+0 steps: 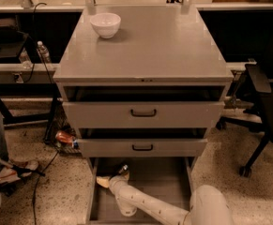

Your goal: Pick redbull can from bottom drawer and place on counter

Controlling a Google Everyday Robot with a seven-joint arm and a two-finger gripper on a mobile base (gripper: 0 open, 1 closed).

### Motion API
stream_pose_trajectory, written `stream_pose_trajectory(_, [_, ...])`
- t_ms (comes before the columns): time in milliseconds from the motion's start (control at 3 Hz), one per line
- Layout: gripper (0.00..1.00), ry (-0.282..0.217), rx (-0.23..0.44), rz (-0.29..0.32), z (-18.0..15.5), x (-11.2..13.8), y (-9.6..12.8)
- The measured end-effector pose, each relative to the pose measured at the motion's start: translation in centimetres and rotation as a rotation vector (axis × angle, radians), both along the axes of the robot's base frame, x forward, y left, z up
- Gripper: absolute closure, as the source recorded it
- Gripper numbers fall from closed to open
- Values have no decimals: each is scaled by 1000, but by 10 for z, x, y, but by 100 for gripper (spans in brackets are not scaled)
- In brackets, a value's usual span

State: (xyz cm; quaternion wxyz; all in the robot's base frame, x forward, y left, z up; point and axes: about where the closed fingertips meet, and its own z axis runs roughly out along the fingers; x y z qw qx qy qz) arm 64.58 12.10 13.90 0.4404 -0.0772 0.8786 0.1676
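Warm, dim overhead light, with the bench top taking most of it.

The bench (173, 50) shows a pale sheen toward its far edge, and the white bowl (105, 24) leaves a soft shadow at its foot. The gaps above the upper drawers (183, 114) are near black. The bottom drawer (166, 184) lies in their shade. There the pincer (109, 180) sits dim at the back left, while its pale arm (150, 205) brightens toward the viewer. The chair (267, 111) at right is almost lost in dark.

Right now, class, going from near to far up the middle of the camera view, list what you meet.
Gripper low in the bottom drawer, redbull can, middle drawer handle, top drawer handle, counter, white bowl.
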Motion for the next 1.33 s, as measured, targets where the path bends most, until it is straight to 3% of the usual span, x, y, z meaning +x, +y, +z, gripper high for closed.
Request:
stream_pose_trajectory(667, [57, 1, -43, -8, -10, 6, 1])
stream_pose_trajectory(1000, [78, -44, -54, 35, -2, 8, -18])
stream_pose_trajectory(1333, [100, -123, -50, 110, 10, 15, -61])
